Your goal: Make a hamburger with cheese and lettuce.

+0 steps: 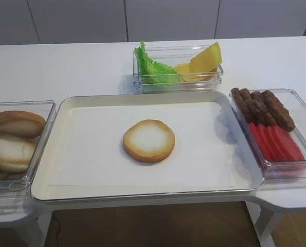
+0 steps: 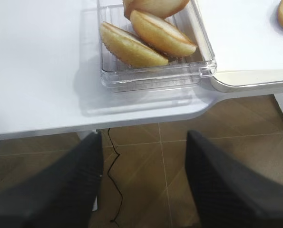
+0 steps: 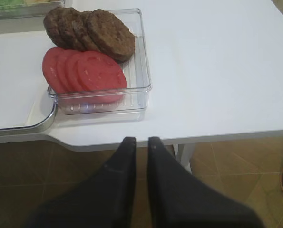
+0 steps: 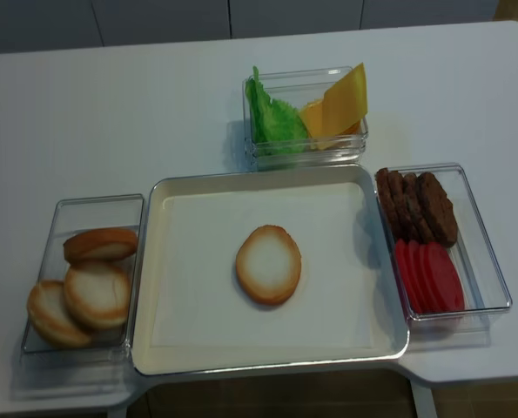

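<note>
From the high view, the bun (image 1: 148,140) is seen mid-tray (image 1: 81,105), cut face up; lettuce (image 1: 151,68) and cheese (image 1: 201,62) are held in the box (image 1: 214,81) at the tray's far edge; at the right wrist, the right gripper (image 3: 141,140) is seen pressed shut, holding nothing, off the desk's (image 3: 217,71) near edge; at the left wrist, the left gripper (image 2: 143,138) is seen spread wide, holding nothing.

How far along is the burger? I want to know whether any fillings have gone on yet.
Done: one bun base lies cut face up, bare, in the middle of the tray. In hand: nothing; the left gripper is open and the right gripper shut, both empty, off the table's front edge. Left: the cheese and lettuce are still in their back container, and no top bun is on.
</note>
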`<state>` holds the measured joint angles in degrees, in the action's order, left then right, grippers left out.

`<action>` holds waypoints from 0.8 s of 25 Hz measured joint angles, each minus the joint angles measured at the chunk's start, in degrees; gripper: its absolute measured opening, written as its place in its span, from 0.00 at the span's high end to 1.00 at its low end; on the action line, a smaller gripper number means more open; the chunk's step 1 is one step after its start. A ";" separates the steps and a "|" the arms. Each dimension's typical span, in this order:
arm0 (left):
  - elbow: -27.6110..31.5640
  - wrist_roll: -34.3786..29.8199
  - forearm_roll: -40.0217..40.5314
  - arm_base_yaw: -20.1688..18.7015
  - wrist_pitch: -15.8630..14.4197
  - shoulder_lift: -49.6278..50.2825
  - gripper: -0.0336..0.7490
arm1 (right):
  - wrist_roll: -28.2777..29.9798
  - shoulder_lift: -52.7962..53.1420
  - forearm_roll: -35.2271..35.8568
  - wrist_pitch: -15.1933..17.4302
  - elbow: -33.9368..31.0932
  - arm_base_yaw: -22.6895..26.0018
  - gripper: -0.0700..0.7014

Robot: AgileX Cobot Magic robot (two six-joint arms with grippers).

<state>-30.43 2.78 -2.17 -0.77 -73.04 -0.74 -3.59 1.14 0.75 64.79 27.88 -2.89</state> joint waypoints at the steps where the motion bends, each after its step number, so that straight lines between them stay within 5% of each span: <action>1: 0.00 0.00 0.00 0.00 -0.11 -0.14 0.43 | 0.00 0.00 0.00 0.00 0.00 0.00 0.82; 10: 0.14 0.00 0.00 0.00 0.13 -0.36 0.43 | 0.00 0.00 0.00 0.00 0.00 0.00 0.82; 20: 1.99 0.00 -0.04 0.00 4.75 -0.36 0.43 | 0.21 0.00 0.00 0.00 0.00 0.00 0.82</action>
<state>-28.44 2.78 -2.22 -0.77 -68.29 -1.10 -3.38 1.14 0.75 64.79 27.88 -2.89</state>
